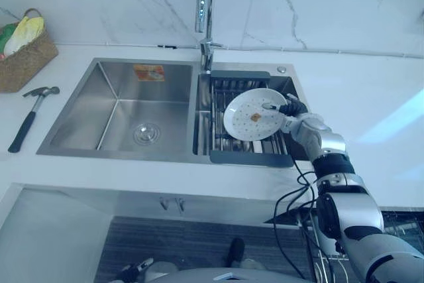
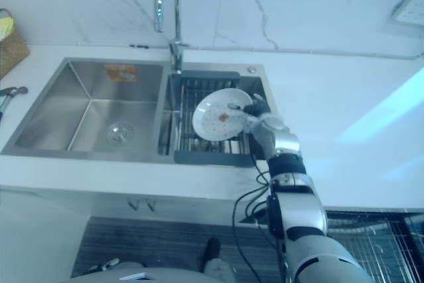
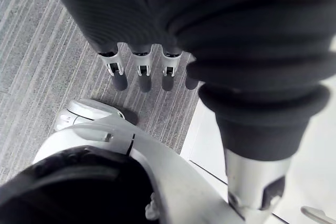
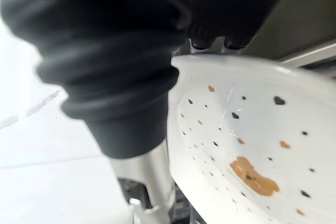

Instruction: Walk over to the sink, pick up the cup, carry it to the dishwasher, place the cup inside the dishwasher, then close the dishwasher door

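A white plate (image 1: 254, 114) with dark speckles and a brown smear leans tilted in the dark dish rack (image 1: 216, 132) in the sink's right basin. My right hand (image 1: 295, 113) is open around its right rim. In the right wrist view the fingers (image 4: 209, 44) go behind the plate (image 4: 252, 145) and the thumb (image 4: 153, 178) lies at its front edge. I see no cup. My left hand (image 3: 140, 71) hangs at my side over the grey floor, fingers straight and holding nothing.
The steel sink (image 1: 119, 157) is set in a white counter, its left basin bare, with a tall faucet (image 1: 205, 4) behind. A hammer (image 1: 30, 120) and a woven basket (image 1: 23, 51) lie at the far left. A wire dishwasher rack (image 2: 377, 236) shows at lower right.
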